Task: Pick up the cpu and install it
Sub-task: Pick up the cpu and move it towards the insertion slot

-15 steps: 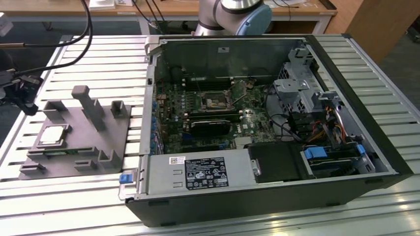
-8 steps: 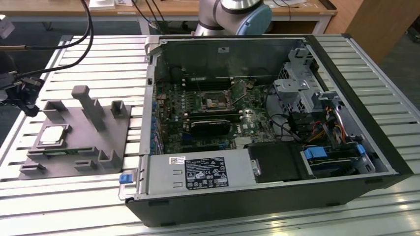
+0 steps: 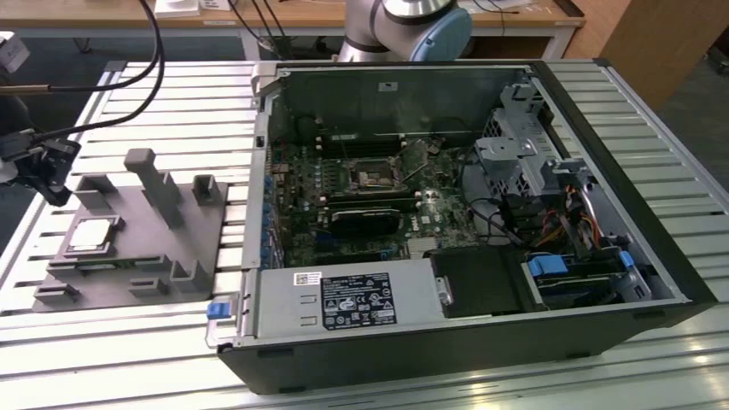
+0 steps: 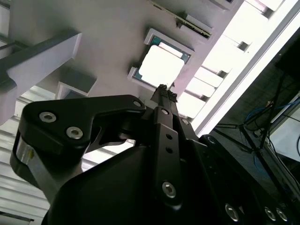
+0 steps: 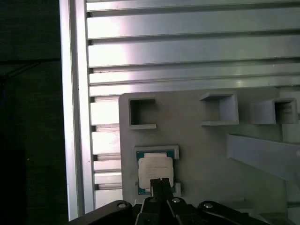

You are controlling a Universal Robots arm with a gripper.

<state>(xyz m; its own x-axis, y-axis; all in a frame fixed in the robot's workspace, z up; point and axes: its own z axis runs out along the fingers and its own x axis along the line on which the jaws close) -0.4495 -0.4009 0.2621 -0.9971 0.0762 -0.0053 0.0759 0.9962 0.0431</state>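
**Gripper poised over the cpu, nothing lifted**

In the exterior view the gripper [image 3: 51, 171] hangs above the far-left edge of the grey fixture plate [image 3: 137, 248], pointing almost straight down. In both wrist views its 2 fingers are pressed together into 1 narrow tip [image 4: 162, 90] and grip nothing. The tip lines up with the cpu's near edge, probably so the approach is aimed.

The cpu [image 3: 91, 236] lies flat, silvery lid up, in a shallow framed recess on the fixture plate's left part. The first wrist view shows raised corners hugging the cpu [image 5: 155, 172]; these seem meant to hold it square in a known spot. The plate's other pockets and upright post stand behind it, in front of it and to its right.

Just beside the fixture plate, on the exterior view's right, the computer case [image 3: 479, 354] lies on its side with the panel off, leaving the motherboard open from above. The dark square socket [image 3: 374, 177] there is unfilled, so installation is not yet done.
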